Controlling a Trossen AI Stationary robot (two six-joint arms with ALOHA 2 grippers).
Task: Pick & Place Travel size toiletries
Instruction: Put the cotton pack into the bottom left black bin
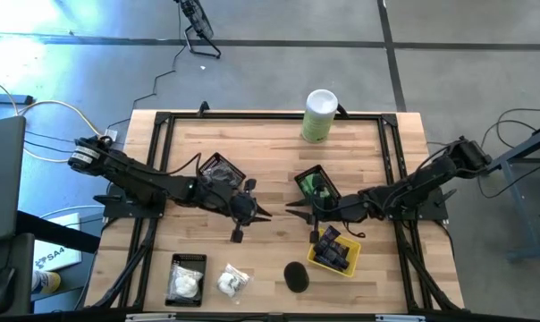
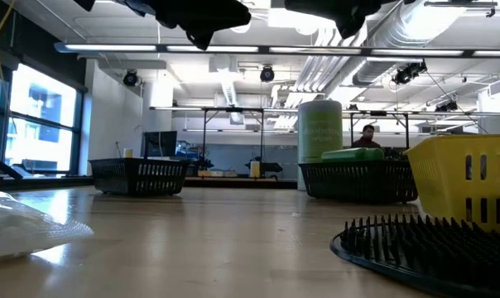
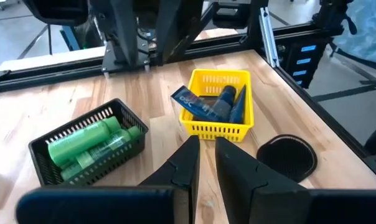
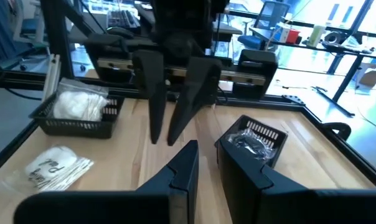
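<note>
Both grippers hover over the table's middle, facing each other, and neither holds anything. My left gripper (image 1: 255, 212) (image 3: 206, 149) and my right gripper (image 1: 297, 210) (image 4: 206, 152) each show only a narrow gap between the fingers. Green bottles (image 3: 88, 142) lie in a black basket (image 1: 315, 185). Navy tubes (image 3: 216, 102) lie in the yellow basket (image 1: 334, 252). A flat black disc (image 1: 295, 275) (image 3: 286, 155) rests on the wood near the table's near edge. A loose white packet (image 1: 232, 282) (image 4: 51, 165) lies beside a black basket of white packets (image 1: 187, 277) (image 4: 76, 109).
Another black basket (image 1: 218, 170) (image 4: 253, 140) holding dark items sits under my left arm. The tall white-and-green canister (image 1: 319, 114) stands at the far edge. A black frame (image 1: 163, 121) runs around the table. Bare wood lies between the baskets.
</note>
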